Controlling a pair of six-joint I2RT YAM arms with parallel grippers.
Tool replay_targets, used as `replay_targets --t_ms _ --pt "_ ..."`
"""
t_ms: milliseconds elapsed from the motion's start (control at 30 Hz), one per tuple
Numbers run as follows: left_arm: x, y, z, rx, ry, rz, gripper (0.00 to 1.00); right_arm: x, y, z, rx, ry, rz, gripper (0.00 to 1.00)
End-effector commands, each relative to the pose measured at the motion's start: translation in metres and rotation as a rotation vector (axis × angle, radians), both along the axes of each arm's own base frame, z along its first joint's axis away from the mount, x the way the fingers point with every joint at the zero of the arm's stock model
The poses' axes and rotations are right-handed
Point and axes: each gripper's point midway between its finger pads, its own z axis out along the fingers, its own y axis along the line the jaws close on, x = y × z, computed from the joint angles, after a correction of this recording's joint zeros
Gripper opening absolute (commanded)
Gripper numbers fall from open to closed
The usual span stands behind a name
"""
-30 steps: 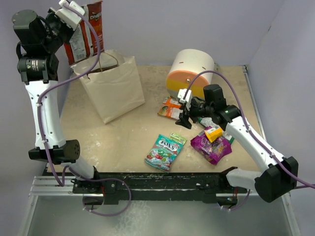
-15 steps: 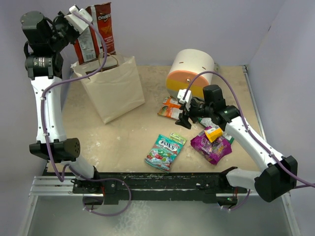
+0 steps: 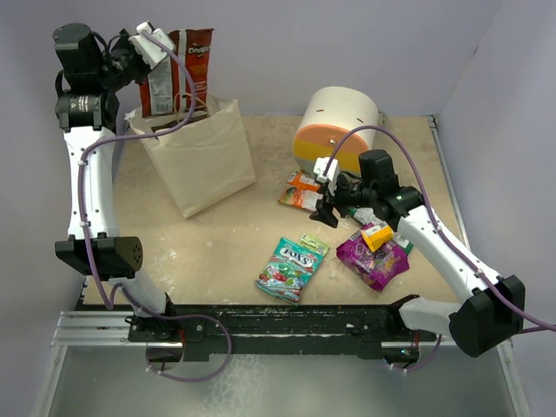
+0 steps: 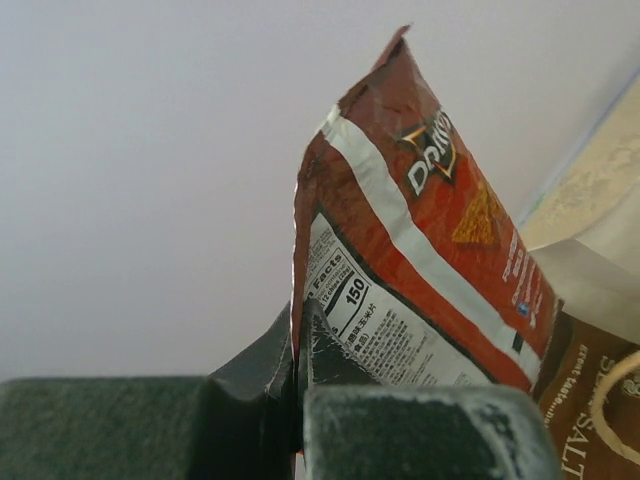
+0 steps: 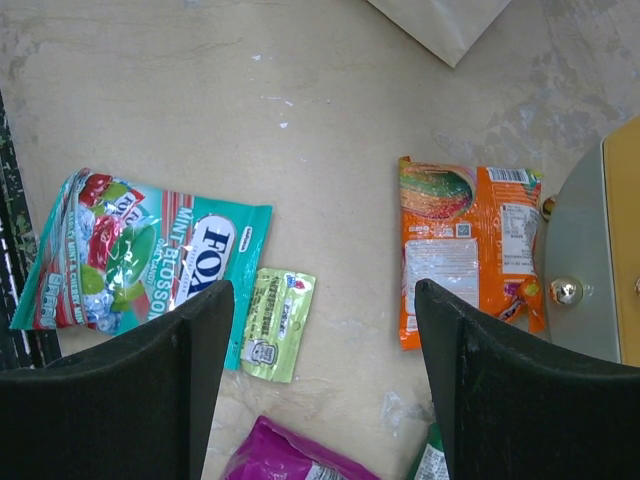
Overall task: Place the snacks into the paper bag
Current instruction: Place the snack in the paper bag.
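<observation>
Pinching red chip bag (image 3: 187, 65) in left end effector (image 3: 144, 42) — long axis vertical, right above the paper bag (image 3: 204, 161) mouth. Right end effector (image 3: 328, 208) spread wide, well right of it.

Counter (image 3: 226, 248): beige, mottled, with white flecks, spreading left of and in front of the round drawer unit (image 3: 337, 122). The unit, white over orange and yellow, stands just before the back wall (image 3: 347, 43), pale lavender. A matching side wall (image 3: 512, 104) closes the space to its right. A metal rail (image 3: 78, 330) borders the counter edge farthest from the unit. Light even, shadows soft.
</observation>
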Motion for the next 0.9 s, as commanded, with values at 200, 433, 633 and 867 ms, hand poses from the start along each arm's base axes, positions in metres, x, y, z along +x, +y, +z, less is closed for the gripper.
replay_targets --t_ms 200,433,633,867 --pt "-0.018 -0.021 -0.026 0.091 0.019 -0.154 0.0 0.008 -0.003 0.002 0.005 -0.026 -0.021 0.75" --pt "-0.051 -0.04 -0.044 0.007 0.116 -0.246 0.0 0.009 -0.004 0.001 0.003 -0.026 -0.027 0.75" --pt "-0.069 -0.047 -0.057 -0.079 0.207 -0.256 0.0 0.01 -0.006 0.003 0.01 -0.03 -0.032 0.75" --pt "-0.088 -0.048 -0.081 -0.19 0.329 -0.218 0.0 0.009 -0.004 0.001 0.013 -0.02 -0.024 0.75"
